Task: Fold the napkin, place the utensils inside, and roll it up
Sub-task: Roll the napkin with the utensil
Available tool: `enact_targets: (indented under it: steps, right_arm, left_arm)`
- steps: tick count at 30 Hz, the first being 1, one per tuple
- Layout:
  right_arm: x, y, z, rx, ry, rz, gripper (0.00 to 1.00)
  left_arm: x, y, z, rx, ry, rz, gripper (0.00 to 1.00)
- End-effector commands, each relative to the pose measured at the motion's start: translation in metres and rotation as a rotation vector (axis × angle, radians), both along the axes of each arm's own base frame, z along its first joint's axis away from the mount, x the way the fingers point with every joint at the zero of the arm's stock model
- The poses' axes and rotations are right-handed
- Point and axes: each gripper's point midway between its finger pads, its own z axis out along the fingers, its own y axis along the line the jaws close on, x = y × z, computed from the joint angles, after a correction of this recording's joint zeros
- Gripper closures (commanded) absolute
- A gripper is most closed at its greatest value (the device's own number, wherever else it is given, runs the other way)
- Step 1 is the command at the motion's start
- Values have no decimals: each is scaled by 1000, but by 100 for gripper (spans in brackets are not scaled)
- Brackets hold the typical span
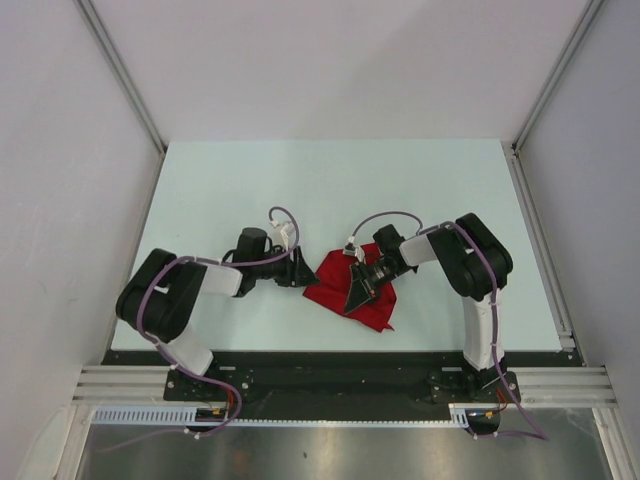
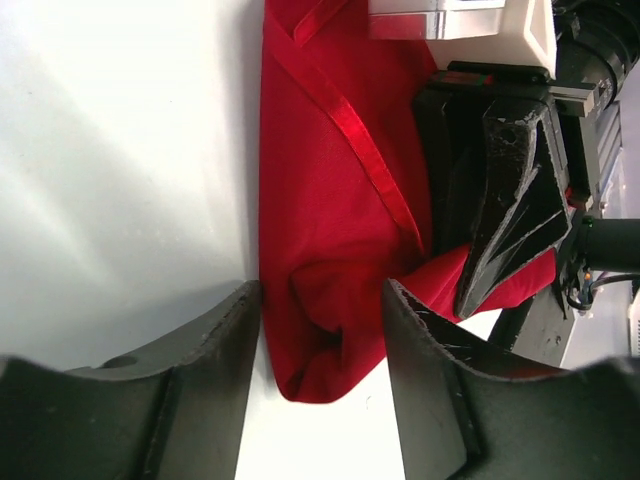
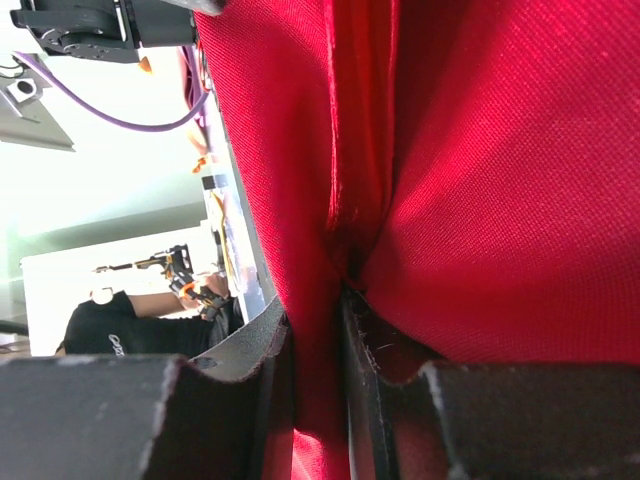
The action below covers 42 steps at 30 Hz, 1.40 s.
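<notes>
pinching the napkin, right gripper looks clamped.

The bunched corner of the red napkin fills the gap between the left claw's spread fingers. Just ahead of it the right claw, pinched on a fold of the same cloth, blocks the way forward. On the outer side of each claw and beyond both, the tabletop lies bare up to the side panels.
</notes>
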Motion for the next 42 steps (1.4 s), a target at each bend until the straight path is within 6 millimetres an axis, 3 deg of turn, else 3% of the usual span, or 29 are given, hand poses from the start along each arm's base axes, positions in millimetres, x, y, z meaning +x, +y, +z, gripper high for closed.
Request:
enact_targets:
  steps: [1,7,13,16,17,20,23,24,26,29,30,31,32,33,34,38,42]
  right_arm:
    - [-6,-13,-26,-121,34,-14,76]
    - [0,-14,-27,-124,28,-26,76]
    - [6,-13,-24,-131,3,-36,74]
    - [16,-13,-14,-137,-39,-50,63]
    - [19,-15,-10,-148,-44,-56,52]
    - [35,-16,11,-165,-121,-86,34]
    - [57,-21,35,-224,-259,-147,27]
    - [65,-24,37,-282,-338,-171,27]
    - [74,-23,60,-293,-491,-212,25]
    - [69,-15,69,-382,-764,-206,24]
    - [77,-23,65,-478,-861,-240,24]
    - [59,-8,66,-479,-936,-193,24]
    - [53,-6,65,-483,-992,-201,24]
    - [57,-11,65,-537,-1080,-205,24]
    - [44,-1,64,-533,-1134,-173,24]
    - [33,1,56,-614,-1296,-164,25]
    - [23,9,45,-623,-1350,-100,30]
  left_arm:
    - [1,-10,-2,-15,-28,-50,48]
    - [-14,-15,-8,-17,-2,-82,63]
    - [-19,-16,-10,-26,16,-86,99]
    - [-18,-15,-9,-13,16,-73,100]
    - [-18,-15,-9,-7,17,-69,100]
    - [-17,-13,-10,9,19,-61,100]
    - [-17,-11,-11,23,21,-56,100]
    - [-17,-10,-11,28,21,-52,100]
    - [-16,-9,-12,38,29,-45,100]
    - [-14,-8,-16,57,49,-31,100]
    - [-14,-8,-17,59,58,-28,100]
    - [-15,-6,-21,68,76,-21,100]
    - [-13,-7,-21,71,80,-18,100]
    - [-14,-6,-22,75,93,-15,100]
    - [-14,-6,-24,78,101,-14,100]
    - [-13,-6,-27,85,119,-10,100]
    - [-14,-7,-29,90,133,-13,100]
